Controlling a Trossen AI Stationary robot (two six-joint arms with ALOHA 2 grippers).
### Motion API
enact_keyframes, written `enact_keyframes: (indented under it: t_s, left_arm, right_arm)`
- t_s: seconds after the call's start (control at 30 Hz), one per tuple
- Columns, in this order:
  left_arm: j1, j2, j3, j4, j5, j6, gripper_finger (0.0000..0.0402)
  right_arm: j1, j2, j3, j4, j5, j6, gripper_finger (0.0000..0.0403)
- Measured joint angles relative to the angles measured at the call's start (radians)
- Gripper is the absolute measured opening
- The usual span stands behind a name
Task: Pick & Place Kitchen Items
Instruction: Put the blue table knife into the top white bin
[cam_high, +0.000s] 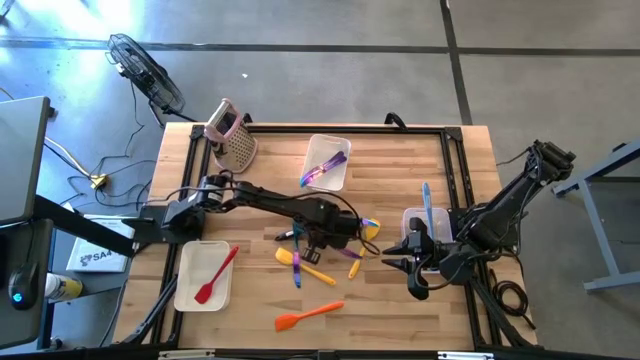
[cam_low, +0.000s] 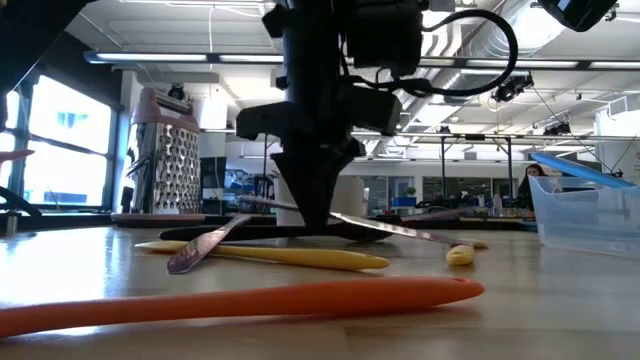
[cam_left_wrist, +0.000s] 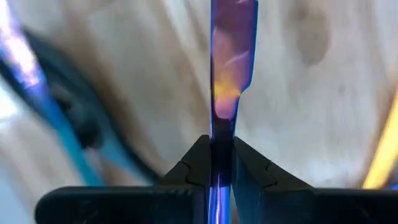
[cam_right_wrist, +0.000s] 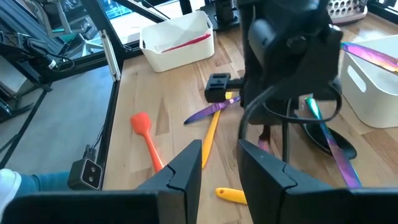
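Note:
Several slim kitchen items lie in a loose pile mid-table: a yellow one (cam_high: 312, 270) (cam_low: 280, 255), a black ladle (cam_right_wrist: 329, 140) and iridescent purple ones (cam_right_wrist: 214, 111). An orange spatula (cam_high: 310, 315) (cam_low: 250, 300) lies nearer the front edge. My left gripper (cam_high: 322, 238) (cam_low: 315, 222) points straight down over the pile. It is shut on an iridescent purple utensil (cam_left_wrist: 230, 68). My right gripper (cam_high: 415, 268) (cam_right_wrist: 219, 165) hovers open beside the clear bin, with nothing between its fingers. My left gripper pinches the purple utensil's thin, edge-on handle (cam_left_wrist: 217, 140) between its two fingers, coming from above and pointing down. The utensil runs out past the fingertips and widens farther along. Whether its far end rests on the table, I cannot tell.
A clear bin (cam_high: 415, 222) (cam_low: 585, 215) at the right holds a blue utensil (cam_high: 427, 200). A white bin (cam_high: 325, 142) at the back holds a purple one (cam_high: 325, 165). Another white bin (cam_high: 190, 290) at the front left holds a red spatula (cam_high: 215, 275). A pink grater (cam_high: 232, 132) stands far left.

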Motion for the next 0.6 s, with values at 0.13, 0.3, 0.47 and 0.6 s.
enact_keyframes:
  t_s: [0.13, 0.3, 0.47, 0.6]
  left_arm:
    - [-0.025, 0.000, 0.044, -0.070, -0.080, 0.001, 0.0029]
    - [-0.054, 0.000, 0.099, -0.143, -0.154, -0.004, 0.0029]
    - [-0.079, 0.000, 0.157, -0.255, -0.327, 0.006, 0.0029]
    - [-0.075, 0.000, 0.232, -0.435, -0.466, 0.000, 0.0029]
  right_arm:
    - [0.000, 0.000, 0.000, 0.000, 0.000, 0.000, 0.0095]
    - [0.000, 0.000, 0.000, 0.000, 0.000, 0.000, 0.0095]
    - [0.000, 0.000, 0.000, 0.000, 0.001, 0.003, 0.0095]
    - [0.000, 0.001, 0.000, 0.000, 0.001, 0.011, 0.0095]
